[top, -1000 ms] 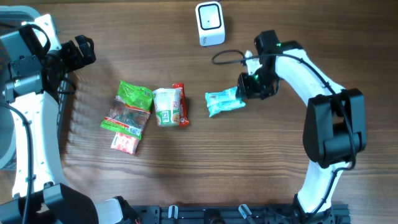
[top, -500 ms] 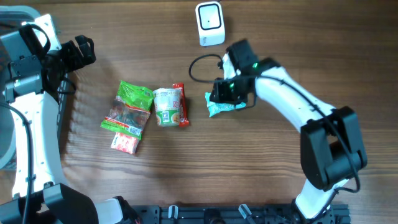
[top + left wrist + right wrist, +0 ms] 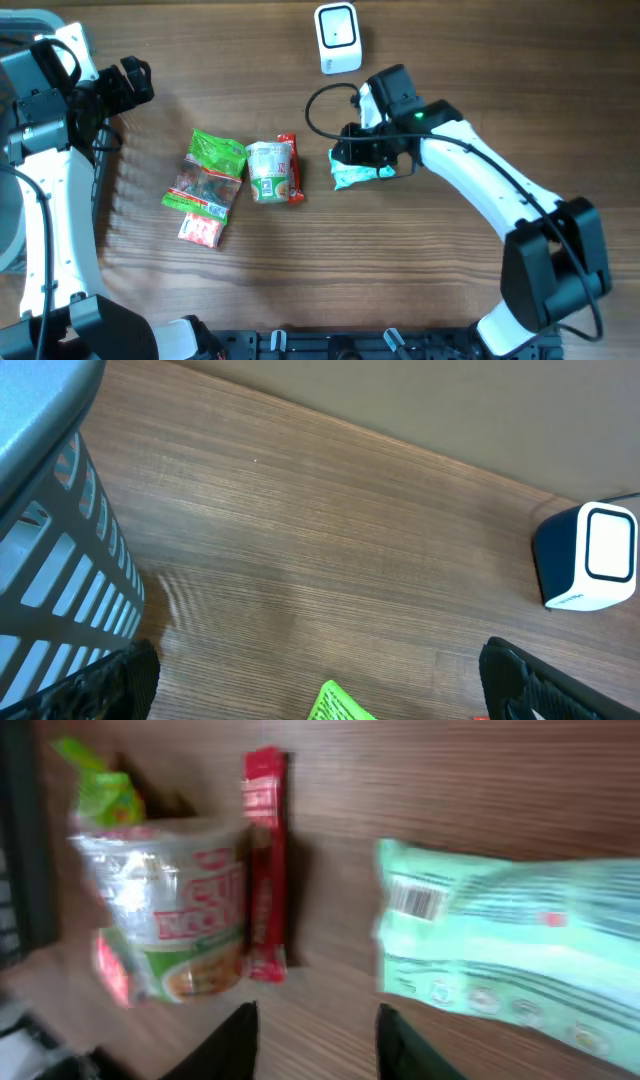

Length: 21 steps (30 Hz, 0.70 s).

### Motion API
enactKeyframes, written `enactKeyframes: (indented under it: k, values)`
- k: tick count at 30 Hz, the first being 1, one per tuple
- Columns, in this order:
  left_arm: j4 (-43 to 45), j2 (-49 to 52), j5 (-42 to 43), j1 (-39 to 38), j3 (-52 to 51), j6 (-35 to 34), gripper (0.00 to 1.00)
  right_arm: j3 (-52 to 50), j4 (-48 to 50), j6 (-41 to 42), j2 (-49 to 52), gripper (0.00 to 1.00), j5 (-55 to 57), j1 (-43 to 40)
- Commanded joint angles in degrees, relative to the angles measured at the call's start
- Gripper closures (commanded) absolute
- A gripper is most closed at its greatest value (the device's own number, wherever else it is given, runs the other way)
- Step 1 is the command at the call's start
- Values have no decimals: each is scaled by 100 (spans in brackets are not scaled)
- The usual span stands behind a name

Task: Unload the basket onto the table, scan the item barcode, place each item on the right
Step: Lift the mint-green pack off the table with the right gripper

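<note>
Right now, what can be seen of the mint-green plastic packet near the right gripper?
The mint-green plastic packet is a flat, glossy, crinkled pouch with small print and a black-and-white barcode facing up near one end. It lies flat on the wooden table, apart from the red stick packet beside it. From overhead the right gripper hides part of it; the wrist view shows nothing between the open jaws, and contact cannot be told.

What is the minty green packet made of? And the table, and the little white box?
The mint-green packet looks like thin plastic film: it is glossy and crinkled, with a printed barcode. The table looks like wood or a wood-look laminate: grain lines show and the finish is matte. The white scanner seems to be hard, smooth plastic with rounded corners, though I can't be sure from here.
</note>
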Motion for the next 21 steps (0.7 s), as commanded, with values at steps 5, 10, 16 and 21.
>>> enactKeyframes:
  k: [5,10,16,21]
  values:
    - [17,2,66,26,68,28,0,-219,-398,-76,-33,29,1196,-564]
    - [17,2,66,26,68,28,0,-929,214,101,20,28,979,-616]
    - [17,2,66,26,68,28,0,-1816,1838,896,170,31,385,-584]
    - [17,2,66,26,68,28,0,-2096,2295,1088,170,61,424,-579]
